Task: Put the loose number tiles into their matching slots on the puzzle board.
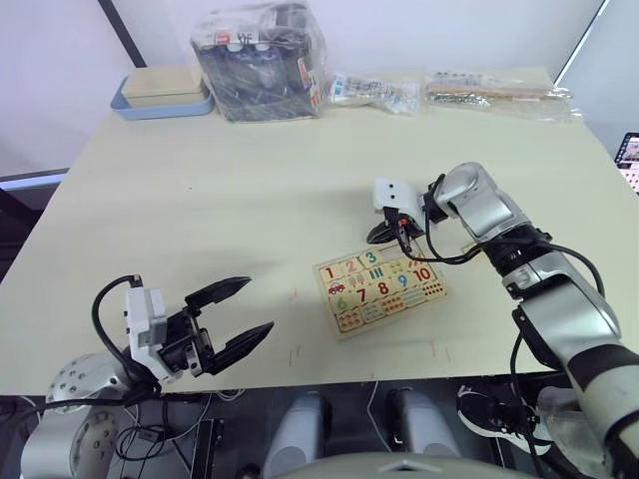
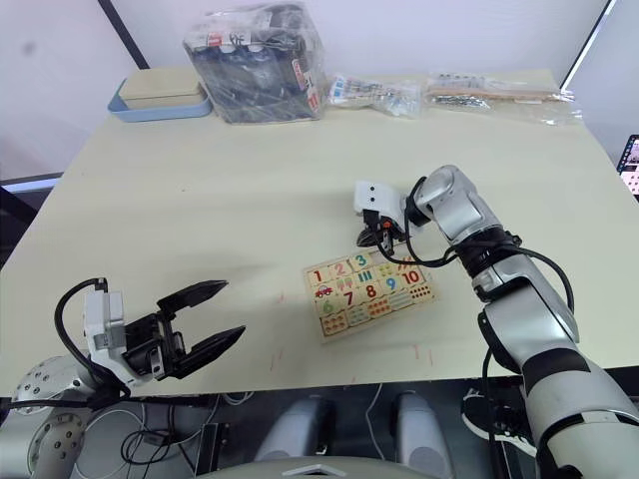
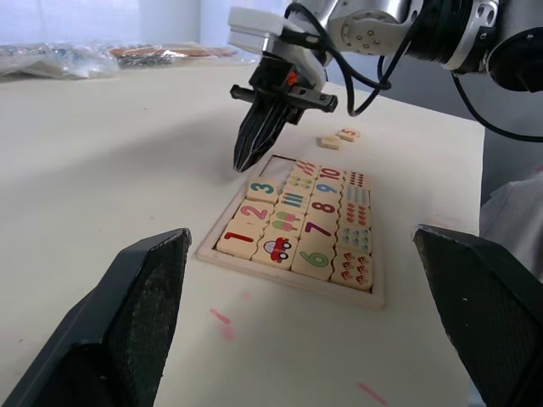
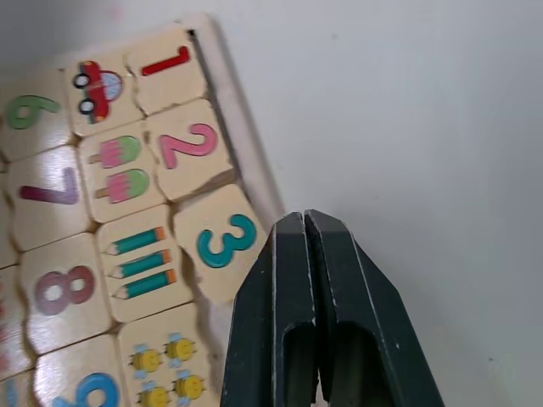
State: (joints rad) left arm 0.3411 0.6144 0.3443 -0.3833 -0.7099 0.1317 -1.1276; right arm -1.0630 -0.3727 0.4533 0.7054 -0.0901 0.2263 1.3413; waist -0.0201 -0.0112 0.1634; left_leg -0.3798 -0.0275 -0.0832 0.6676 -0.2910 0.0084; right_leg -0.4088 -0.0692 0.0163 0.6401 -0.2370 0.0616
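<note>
The board (image 1: pixel 379 288) lies on the cream table (image 1: pixel 200 200) at about 4 o'clock from the table's middle, near the front edge, with digits 1, 2, 3 along its far row and 6 to 10 below. The right gripper (image 1: pixel 387 234) hangs at the board's far edge by the 3 tile (image 4: pixel 222 243), fingers pressed together and holding nothing. The left gripper (image 1: pixel 240 314) hovers at 9 o'clock from the board, well apart, jaws wide and empty.

Along the table's far edge sit a blue tray (image 1: pixel 160 105) with a tan box, a black bundle in plastic wrap (image 1: pixel 262 60), and two clear bags (image 1: pixel 374 92).

The left wrist view shows an empty slot (image 3: pixel 270 181) beside the 3 under the right gripper's tips, and two loose tiles (image 3: pixel 338 138) on the table beyond the board. The right wrist view shows the picture tiles up close: car, lollies, pencils, bees.

A pale wall rises behind the table.
</note>
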